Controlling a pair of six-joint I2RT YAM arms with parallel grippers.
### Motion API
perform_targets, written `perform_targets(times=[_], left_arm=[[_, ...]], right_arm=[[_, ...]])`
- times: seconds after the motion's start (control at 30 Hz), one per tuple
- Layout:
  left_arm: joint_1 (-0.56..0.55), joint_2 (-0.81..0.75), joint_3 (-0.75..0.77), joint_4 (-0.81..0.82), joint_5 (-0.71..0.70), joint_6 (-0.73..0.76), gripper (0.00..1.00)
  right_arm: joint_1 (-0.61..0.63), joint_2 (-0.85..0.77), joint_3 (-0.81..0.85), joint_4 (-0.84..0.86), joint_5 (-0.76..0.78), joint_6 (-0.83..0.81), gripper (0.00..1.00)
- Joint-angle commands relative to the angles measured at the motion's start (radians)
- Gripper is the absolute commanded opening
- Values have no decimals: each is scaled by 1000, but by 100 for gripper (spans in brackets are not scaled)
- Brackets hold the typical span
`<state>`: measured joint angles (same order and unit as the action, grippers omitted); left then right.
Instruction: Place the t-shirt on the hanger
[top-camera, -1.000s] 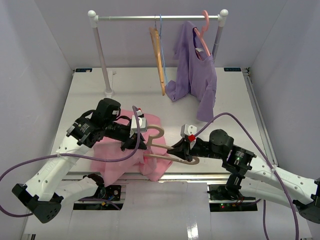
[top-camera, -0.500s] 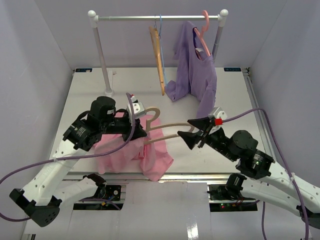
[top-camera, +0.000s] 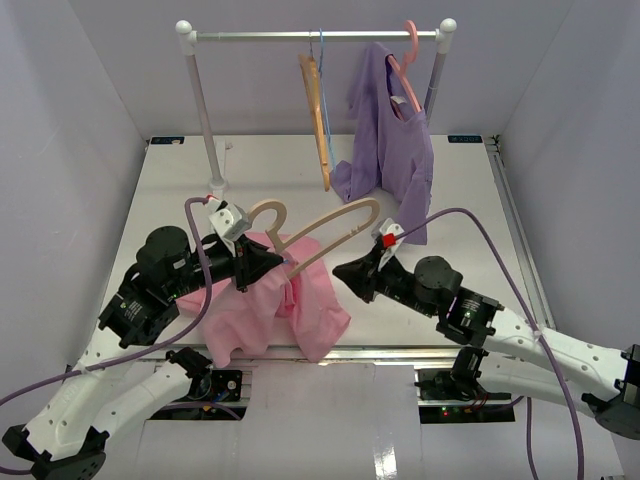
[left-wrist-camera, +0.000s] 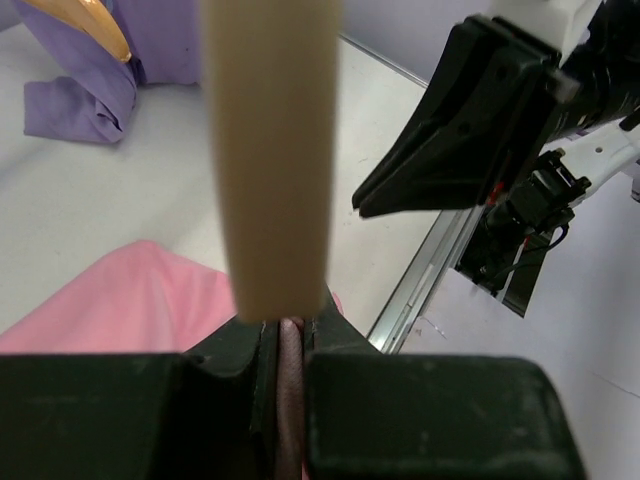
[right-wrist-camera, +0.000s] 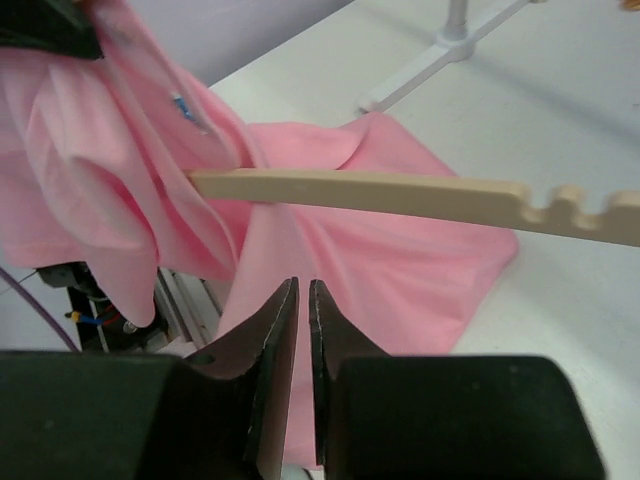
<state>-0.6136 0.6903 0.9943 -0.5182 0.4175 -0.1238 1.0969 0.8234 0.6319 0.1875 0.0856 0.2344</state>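
The light pink t-shirt (top-camera: 300, 310) hangs bunched from my left gripper (top-camera: 278, 264) down to the table's front. In the left wrist view the left gripper (left-wrist-camera: 290, 325) is shut on a fold of the t-shirt (left-wrist-camera: 130, 290). The beige hanger (left-wrist-camera: 270, 150) rises right from the jaw tips. This hanger (top-camera: 335, 228) is off the table, hook at the left, one arm slanting up to the right, its other end inside the cloth (right-wrist-camera: 380, 260). My right gripper (top-camera: 337, 270) is shut and empty, just below the hanger's notched bar (right-wrist-camera: 400, 188) and not touching it.
A clothes rack (top-camera: 315, 36) stands at the back, its left post foot (top-camera: 217, 185) on the table. An orange hanger (top-camera: 318, 110) and a purple shirt (top-camera: 395, 150) on a pink hanger (top-camera: 408, 60) hang from it. The table's front rail (top-camera: 400, 352) runs under the shirt.
My right gripper let go of the hanger's arm, opened, then shut again empty below it. My left gripper lifted the hanger and shirt; the hanger's arm swung up to the back right.
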Motion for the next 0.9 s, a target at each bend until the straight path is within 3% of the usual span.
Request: perform_targets(times=[0.0, 0.33, 0.43, 0.53, 0.87], left_arm=[[2, -35, -13, 62, -18, -82, 0], [2, -69, -36, 66, 27, -125, 0], [2, -80, -33, 56, 50, -137, 0], [2, -76, -29, 40, 93, -159, 0], [2, -98, -59, 46, 162, -185, 0]], right_arm=[[76, 64, -25, 254, -44, 40, 14], [179, 268, -31, 384, 134, 45, 15], [179, 300, -48, 389, 272, 55, 25], [179, 326, -51, 410, 314, 52, 33], [181, 375, -45, 512, 227, 26, 47]])
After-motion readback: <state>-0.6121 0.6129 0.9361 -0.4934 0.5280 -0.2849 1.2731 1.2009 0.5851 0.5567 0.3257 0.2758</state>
